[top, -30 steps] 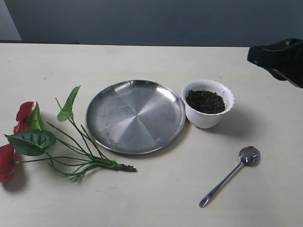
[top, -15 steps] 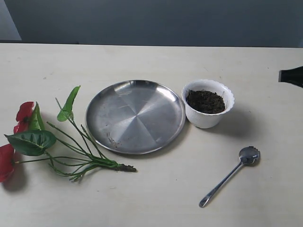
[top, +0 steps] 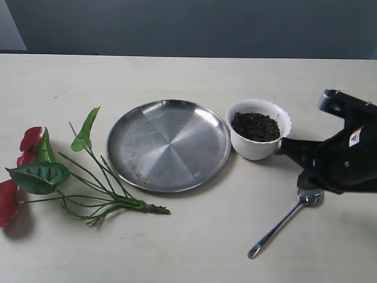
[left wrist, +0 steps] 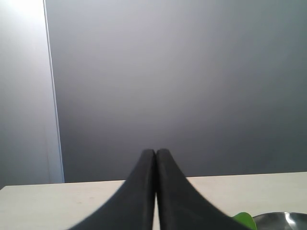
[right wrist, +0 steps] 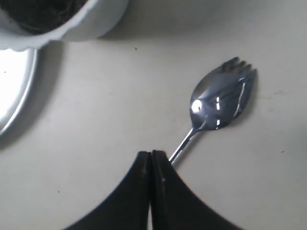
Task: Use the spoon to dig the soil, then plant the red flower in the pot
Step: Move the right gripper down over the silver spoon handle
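On the pale tabletop [top: 177, 247], toward its right side, we found the slim shiny silver teaspoon with the scalloped bowl [top: 285, 219] lying flat, handle pointing to the near edge, with the right gripper [right wrist: 151, 155] low over the neck of the handle; its black fingers [right wrist: 165, 182] were pressed together with nothing between them. The left gripper [left wrist: 156, 153] was likewise closed and empty, raised and facing the grey wall. The small white ceramic pot with the wavy rim [top: 258, 130] stood just beside the round flat steel plate [top: 168, 144], holding the dark crumbly soil [top: 255, 126], seemingly undisturbed. The artificial red flower with green stems and glossy leaves [top: 59, 174] lay on the table left of the plate, apart from the pot. We judged the task at its opening step: fetching the spoon. The next move, we reckoned, called for the right jaws to part, straddle the thin handle and close on it; a flat, slick handle may slip or skid.
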### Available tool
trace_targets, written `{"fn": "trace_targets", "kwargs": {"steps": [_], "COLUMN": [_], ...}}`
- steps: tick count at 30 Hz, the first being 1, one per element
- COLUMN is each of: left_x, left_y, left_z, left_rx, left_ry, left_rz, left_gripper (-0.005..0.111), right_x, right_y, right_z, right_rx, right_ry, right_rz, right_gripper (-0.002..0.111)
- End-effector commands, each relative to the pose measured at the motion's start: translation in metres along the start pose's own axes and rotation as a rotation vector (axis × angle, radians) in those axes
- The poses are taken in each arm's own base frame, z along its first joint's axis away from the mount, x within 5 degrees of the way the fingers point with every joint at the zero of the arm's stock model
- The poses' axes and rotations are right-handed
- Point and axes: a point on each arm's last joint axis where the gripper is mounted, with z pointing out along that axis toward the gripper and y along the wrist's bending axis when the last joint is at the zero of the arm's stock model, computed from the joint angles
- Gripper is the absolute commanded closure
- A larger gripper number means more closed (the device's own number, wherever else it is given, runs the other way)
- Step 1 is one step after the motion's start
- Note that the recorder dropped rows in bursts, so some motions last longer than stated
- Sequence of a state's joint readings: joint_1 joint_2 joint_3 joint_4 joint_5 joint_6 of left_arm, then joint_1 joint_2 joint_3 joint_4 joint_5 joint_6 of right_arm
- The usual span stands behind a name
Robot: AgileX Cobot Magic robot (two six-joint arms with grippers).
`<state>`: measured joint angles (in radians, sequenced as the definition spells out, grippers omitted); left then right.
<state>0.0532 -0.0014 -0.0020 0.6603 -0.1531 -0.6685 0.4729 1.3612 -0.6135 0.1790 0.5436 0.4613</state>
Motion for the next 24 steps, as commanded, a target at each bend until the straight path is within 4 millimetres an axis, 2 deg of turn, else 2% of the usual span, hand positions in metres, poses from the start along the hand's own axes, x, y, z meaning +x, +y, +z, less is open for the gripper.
{"fn": "trace_targets", "kwargs": {"steps": [1, 6, 12, 13, 18, 19, 22, 24], "left_x": [0.0, 0.0, 0.0, 0.0, 0.0, 0.0, 0.0, 0.0], "left_y": [-0.001, -0.001, -0.001, -0.002, -0.002, -0.002, -0.002, -0.002], "left_z": [0.0, 0.0, 0.0, 0.0, 0.0, 0.0, 0.0, 0.0], "left_rx": [0.01, 0.01, 0.025, 0.027, 0.027, 0.027, 0.027, 0.027], "left_ry": [0.0, 0.0, 0.0, 0.0, 0.0, 0.0, 0.0, 0.0], "left_rz": [-0.005, -0.005, -0.008, -0.009, -0.009, -0.009, -0.009, -0.009], "left_gripper": [0.106, 0.106, 0.106, 0.106, 0.106, 0.106, 0.106, 0.106], "right_x": [0.014, 0.019, 0.018, 0.017, 0.016, 0.016, 0.015, 0.016], "right_y": [0.005, 0.002, 0.001, 0.002, 0.002, 0.003, 0.003, 0.003], "right_z": [0.02, 0.039, 0.048, 0.048, 0.048, 0.048, 0.048, 0.05], "right_rx": [-0.005, 0.057, 0.062, 0.059, 0.052, 0.049, 0.049, 0.052], "right_ry": [0.011, 0.091, 0.089, 0.084, 0.073, 0.069, 0.067, 0.068], "right_rz": [0.051, 0.055, 0.03, 0.024, 0.017, 0.016, 0.03, 0.064], "right_gripper": [0.109, 0.109, 0.107, 0.104, 0.074, 0.072, 0.074, 0.081]}}
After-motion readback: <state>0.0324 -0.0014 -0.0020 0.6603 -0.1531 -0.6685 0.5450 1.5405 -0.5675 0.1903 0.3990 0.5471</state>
